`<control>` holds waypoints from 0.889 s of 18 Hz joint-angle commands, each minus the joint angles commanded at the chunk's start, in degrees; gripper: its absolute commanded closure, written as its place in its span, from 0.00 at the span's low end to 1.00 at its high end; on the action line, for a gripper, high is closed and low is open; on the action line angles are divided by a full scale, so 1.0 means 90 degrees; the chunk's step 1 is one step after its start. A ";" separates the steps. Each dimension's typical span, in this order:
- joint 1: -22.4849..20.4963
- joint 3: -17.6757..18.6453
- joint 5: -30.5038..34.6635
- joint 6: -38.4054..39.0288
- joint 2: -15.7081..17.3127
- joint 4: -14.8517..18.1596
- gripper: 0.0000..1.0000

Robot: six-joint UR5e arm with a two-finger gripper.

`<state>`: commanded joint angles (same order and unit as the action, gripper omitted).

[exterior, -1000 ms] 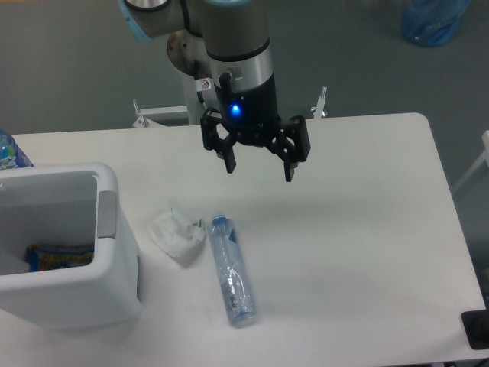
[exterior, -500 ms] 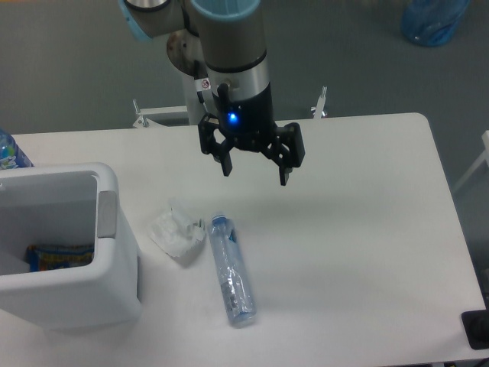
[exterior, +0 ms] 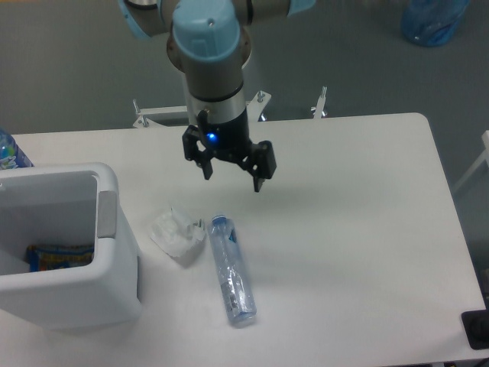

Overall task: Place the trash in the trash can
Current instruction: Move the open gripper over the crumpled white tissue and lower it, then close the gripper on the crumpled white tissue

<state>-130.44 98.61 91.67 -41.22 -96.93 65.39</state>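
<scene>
the clear plastic bottle (exterior: 231, 271) lies flat nearest the front edge of the table (exterior: 367, 229), its long axis running near to far with a slight lean, the pale blue neck at the far end. just left of that neck, close beside it, sits the crumpled paper wad (exterior: 177, 234). left again stands the white trash can (exterior: 69, 252), open-topped, with a colourful wrapper (exterior: 59, 256) already inside. farther back and above, the gripper (exterior: 231, 173) hangs over the table with fingers spread wide, holding nothing; both pieces lie nearer the camera, below the fingers.
</scene>
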 joint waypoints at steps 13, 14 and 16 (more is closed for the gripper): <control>0.0441 0.0516 -0.0586 -0.0536 -0.0890 -0.0789 0.00; 0.0441 0.0701 -0.0596 -0.0556 -0.0851 -0.0946 0.00; 0.0470 0.0908 -0.0567 -0.0469 -0.0792 -0.0996 0.00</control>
<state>-126.21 106.78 86.57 -45.44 -104.06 56.43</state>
